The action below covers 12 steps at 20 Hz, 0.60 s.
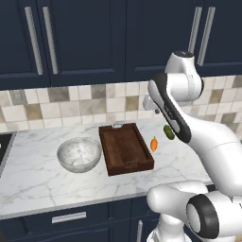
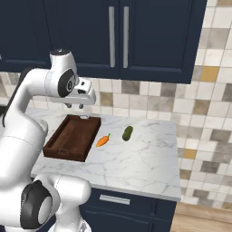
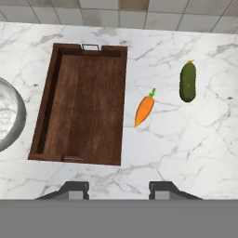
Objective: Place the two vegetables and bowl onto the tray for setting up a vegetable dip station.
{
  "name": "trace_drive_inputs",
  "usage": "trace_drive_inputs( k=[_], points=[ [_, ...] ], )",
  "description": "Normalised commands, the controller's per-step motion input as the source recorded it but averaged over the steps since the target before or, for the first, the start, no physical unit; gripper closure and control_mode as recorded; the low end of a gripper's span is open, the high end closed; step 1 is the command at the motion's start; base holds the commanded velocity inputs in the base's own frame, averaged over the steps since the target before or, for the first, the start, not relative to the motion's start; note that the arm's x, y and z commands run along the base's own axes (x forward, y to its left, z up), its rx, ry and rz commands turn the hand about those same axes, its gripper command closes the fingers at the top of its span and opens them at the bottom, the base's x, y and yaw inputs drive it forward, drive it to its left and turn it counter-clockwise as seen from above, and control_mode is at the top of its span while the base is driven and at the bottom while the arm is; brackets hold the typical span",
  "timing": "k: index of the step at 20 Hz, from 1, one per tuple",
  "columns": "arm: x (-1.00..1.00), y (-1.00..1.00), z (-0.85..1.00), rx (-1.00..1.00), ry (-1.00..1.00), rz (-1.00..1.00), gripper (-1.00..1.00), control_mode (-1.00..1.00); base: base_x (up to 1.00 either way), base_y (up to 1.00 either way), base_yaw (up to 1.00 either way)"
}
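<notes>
The dark brown wooden tray [image 1: 125, 149] [image 2: 72, 136] [image 3: 83, 102] lies empty on the marble counter. Left of it stands the pale marbled bowl [image 1: 79, 154] [image 3: 6, 116], upright and empty. Just right of the tray lies the orange carrot [image 1: 153, 144] [image 2: 103, 140] [image 3: 144, 110], and a little farther right the dark green cucumber [image 1: 168, 132] [image 2: 128, 132] [image 3: 188, 82]. My gripper [image 1: 154, 109] [image 2: 76, 106] [image 3: 118, 189] hangs high above the tray's near right corner, pointing down. It is open and holds nothing.
Dark blue wall cabinets [image 1: 85, 38] and a tiled backsplash [image 1: 71, 106] close off the back. A dark cooktop edge [image 1: 4, 144] shows at the far left. The counter ends to the right of the cucumber at a tiled wall [image 2: 204, 122].
</notes>
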Motion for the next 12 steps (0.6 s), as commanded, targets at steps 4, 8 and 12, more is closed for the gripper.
trace_drive_inputs(
  k=[4, 8, 12],
  points=[
    [0.0, 0.01, -0.02, -0.01, 0.0, 0.0, -1.0, -1.0, 0.0, 0.0, 0.0],
    [-0.01, 0.24, -0.04, 0.0, -0.02, -0.06, -1.0, -1.0, 0.0, 0.0, 0.0],
    [-0.02, 0.39, -0.05, 0.0, 0.0, -0.09, -1.0, -1.0, 0.0, 0.0, 0.0]
  ],
)
